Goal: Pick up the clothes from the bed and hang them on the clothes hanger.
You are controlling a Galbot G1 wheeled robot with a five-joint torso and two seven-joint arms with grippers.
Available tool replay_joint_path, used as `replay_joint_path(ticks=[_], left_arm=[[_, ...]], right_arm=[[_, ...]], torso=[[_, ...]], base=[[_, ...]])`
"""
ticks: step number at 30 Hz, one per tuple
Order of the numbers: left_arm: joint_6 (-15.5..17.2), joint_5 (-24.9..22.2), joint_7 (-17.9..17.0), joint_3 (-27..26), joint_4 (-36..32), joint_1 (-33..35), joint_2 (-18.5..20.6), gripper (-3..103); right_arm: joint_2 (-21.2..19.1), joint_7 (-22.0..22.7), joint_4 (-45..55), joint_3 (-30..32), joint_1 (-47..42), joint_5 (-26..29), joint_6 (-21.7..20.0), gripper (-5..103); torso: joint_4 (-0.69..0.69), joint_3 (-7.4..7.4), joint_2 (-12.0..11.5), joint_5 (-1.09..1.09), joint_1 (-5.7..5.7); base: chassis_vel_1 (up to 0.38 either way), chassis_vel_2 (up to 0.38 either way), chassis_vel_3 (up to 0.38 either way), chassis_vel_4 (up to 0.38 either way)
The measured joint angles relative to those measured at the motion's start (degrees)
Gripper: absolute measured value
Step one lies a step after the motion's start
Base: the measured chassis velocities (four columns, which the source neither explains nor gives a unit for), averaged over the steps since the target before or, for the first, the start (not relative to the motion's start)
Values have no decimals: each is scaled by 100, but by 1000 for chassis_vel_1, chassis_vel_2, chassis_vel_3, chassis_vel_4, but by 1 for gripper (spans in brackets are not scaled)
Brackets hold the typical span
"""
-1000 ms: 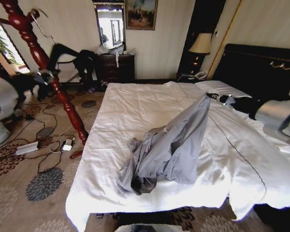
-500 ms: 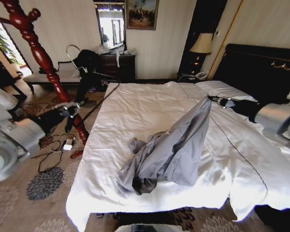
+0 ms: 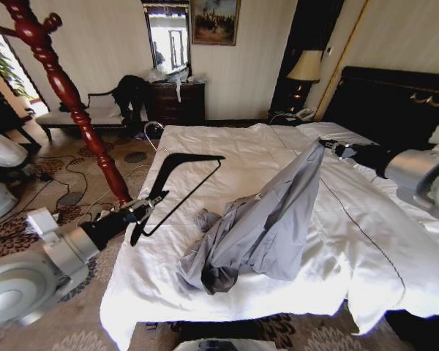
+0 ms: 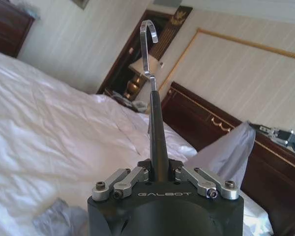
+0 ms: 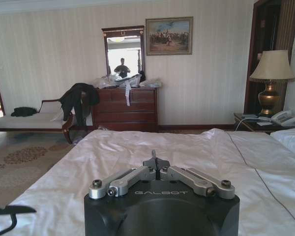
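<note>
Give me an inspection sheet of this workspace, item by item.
Surface: wide bed with white duvet, rumpled.
Job's things: pale grey-blue long-sleeved shirt, one end lifted, the rest heaped on the duvet; black hanger with silver hook, off the pole.
Clutter: black garment on the bench.
Grippers: left gripper shut on the hanger; right gripper shut on the shirt.
Cables: black cables on the carpet.
Surroundings: red-brown wooden pole, table lamp, dark dresser.
</note>
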Motion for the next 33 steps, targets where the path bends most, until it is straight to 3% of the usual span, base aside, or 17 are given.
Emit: replay_joint_path(ticks=[4, 11, 14, 16, 18, 21, 25, 33], left_arm=[[55, -25, 117, 85, 6, -78, 73, 18], [64, -432, 408, -299, 12, -239, 460, 18], [47, -587, 755, -498, 15, -249, 768, 18], [-2, -286, 1075, -266, 15, -291, 989, 18], [-20, -191, 1141, -196, 16, -307, 1042, 18], [-153, 380, 1574, 189, 17, -414, 1503, 18], [-256, 620, 1895, 374, 17, -431, 1936, 18], [-451, 993, 2011, 567, 19, -441, 2169, 18]], right_arm=[[-57, -47, -25, 0, -80, -117, 0, 0], [-74, -132, -63, -9, -185, -320, 40, 0], [-88, -320, -148, -14, -236, -602, 222, 0], [-89, -425, -198, -32, -240, -679, 346, 0], [-91, -449, -203, -34, -246, -702, 359, 0], [-110, -572, -196, -36, -346, -935, 395, 0], [-129, -697, -187, -36, -455, -1242, 525, 0], [-98, -767, 99, 68, -488, -1278, 647, 0]], torso=[[0, 0, 0, 0, 0], [-2, 0, 0, 2, 0], [0, 0, 0, 0, 0], [0, 0, 0, 1, 0], [0, 0, 0, 0, 0], [-1, 0, 0, 0, 0], [-1, 0, 0, 2, 0], [0, 0, 0, 0, 0]], base=[[0, 0, 0, 0], [0, 0, 0, 0], [0, 0, 0, 0], [0, 0, 0, 0], [0, 0, 0, 0], [0, 0, 0, 0], [0, 0, 0, 0], [0, 0, 0, 0]])
